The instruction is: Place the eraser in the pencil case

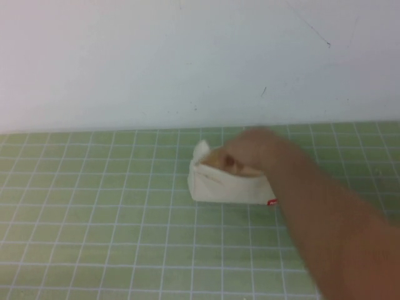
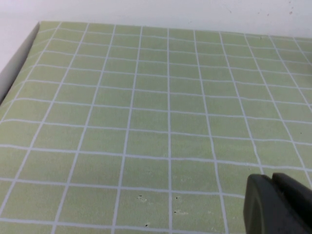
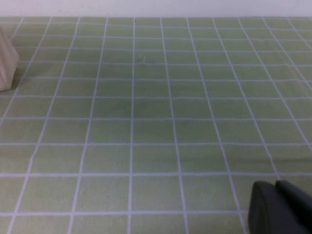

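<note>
The case (image 1: 228,184) sits mid-worktop (image 1: 94,219), mouth open, with a person's hand (image 1: 250,150) in it; the eraser isn't visible. Keep the mouth wide and drop it deep. Left gripper (image 2: 278,204) and right gripper (image 3: 280,207) sit parked low over bare worktop; their jaws are shut.

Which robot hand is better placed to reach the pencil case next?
Right, probably: the right hand has the pencil case in its wrist view; the left hand faces only mat. A person's arm reaches into it.
</note>
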Robot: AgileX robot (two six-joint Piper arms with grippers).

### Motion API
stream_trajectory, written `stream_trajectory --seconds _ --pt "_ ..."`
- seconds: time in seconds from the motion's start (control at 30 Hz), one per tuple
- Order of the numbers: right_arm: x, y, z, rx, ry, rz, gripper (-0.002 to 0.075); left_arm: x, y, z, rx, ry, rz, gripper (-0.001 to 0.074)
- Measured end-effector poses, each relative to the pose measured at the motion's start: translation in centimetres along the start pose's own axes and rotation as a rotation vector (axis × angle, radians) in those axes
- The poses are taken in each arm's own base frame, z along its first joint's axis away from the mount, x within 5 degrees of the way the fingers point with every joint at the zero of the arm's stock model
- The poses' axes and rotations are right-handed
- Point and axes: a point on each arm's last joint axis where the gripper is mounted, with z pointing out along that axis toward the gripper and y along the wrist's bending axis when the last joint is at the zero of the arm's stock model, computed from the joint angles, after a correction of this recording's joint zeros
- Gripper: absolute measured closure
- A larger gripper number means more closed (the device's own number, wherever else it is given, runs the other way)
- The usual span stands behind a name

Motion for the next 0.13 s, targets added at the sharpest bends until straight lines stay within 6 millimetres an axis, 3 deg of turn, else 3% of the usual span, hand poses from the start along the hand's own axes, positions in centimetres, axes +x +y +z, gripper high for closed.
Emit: stream_trajectory --seconds 0.13 --pt "0.0 0.0 0.0 0.0 0.0 0.0 0.0727 0.0 0.0 0.0 0.0 0.0 0.0 0.0736"
